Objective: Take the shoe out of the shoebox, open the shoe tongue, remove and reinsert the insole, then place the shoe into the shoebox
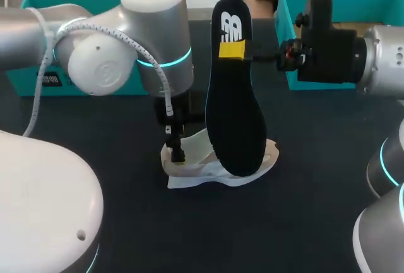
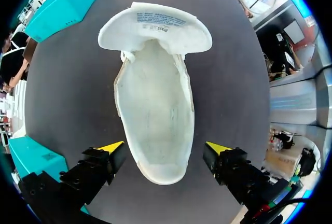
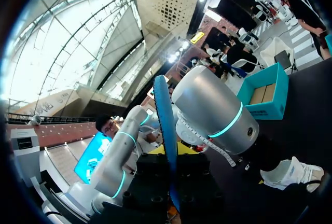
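Observation:
A white shoe (image 1: 211,170) lies on the dark table, its tongue (image 2: 155,24) folded back and its inside bare. My left gripper (image 1: 177,153) hangs over the heel; in the left wrist view the left gripper (image 2: 165,147) is open, one finger on each side of the shoe (image 2: 155,110), touching nothing. The black insole (image 1: 235,115) stands upright above the shoe, its lower end well clear of the shoe's opening. My right gripper (image 1: 235,50) is shut on its upper part. In the right wrist view the insole (image 3: 163,125) shows edge-on, pinched in the right gripper (image 3: 174,154).
A teal shoebox (image 1: 297,39) stands at the back right, behind my right arm. Another teal box part (image 1: 38,1) stands at the back left, partly hidden by my left arm. Dark table surface lies in front of the shoe.

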{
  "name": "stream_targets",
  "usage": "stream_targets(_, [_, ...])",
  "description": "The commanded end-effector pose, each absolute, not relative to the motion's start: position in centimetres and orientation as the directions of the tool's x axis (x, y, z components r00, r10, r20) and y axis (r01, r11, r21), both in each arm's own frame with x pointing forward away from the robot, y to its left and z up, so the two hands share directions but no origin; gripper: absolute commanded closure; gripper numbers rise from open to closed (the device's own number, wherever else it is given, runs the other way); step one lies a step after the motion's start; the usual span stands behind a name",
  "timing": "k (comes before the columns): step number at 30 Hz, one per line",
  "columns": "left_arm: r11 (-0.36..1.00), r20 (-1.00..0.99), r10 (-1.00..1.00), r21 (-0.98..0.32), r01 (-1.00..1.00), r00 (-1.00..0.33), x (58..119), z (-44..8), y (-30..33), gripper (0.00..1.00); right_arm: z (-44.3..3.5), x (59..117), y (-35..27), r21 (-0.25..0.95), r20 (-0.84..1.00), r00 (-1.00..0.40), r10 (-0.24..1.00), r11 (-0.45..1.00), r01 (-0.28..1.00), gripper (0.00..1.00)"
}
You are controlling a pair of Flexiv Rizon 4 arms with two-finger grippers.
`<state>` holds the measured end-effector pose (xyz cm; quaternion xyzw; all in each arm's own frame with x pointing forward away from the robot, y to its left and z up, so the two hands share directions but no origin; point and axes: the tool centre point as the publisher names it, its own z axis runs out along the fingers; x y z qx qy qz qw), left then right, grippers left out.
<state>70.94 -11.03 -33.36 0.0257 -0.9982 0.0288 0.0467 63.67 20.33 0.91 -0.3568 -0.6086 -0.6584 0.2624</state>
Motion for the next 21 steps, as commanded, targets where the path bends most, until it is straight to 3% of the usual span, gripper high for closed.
stream_targets(1, [0.997,0.094,-0.060,-0.047,-0.064,-0.994,71.5,-33.8,-11.6,0.00,0.9,63.7,20.8,0.614,0.790,-0.607,0.091,-0.124,0.780,1.00])
stream_targets(9, [0.995,0.059,-0.087,-0.041,-0.089,-0.994,72.6,-33.6,-12.9,0.00,0.9,63.7,20.8,0.614,0.790,-0.607,0.091,-0.124,0.780,1.00])
stream_targets(18, [0.987,0.045,-0.103,-0.119,-0.108,-0.994,75.3,-34.2,-15.6,0.00,0.9,63.7,20.8,0.614,0.790,-0.607,0.091,-0.124,0.780,1.00])
stream_targets(21, [0.985,0.063,-0.091,-0.141,-0.099,-0.994,75.6,-34.8,-16.3,0.14,0.9,63.7,20.8,0.614,0.790,-0.607,0.091,-0.124,0.780,1.00])
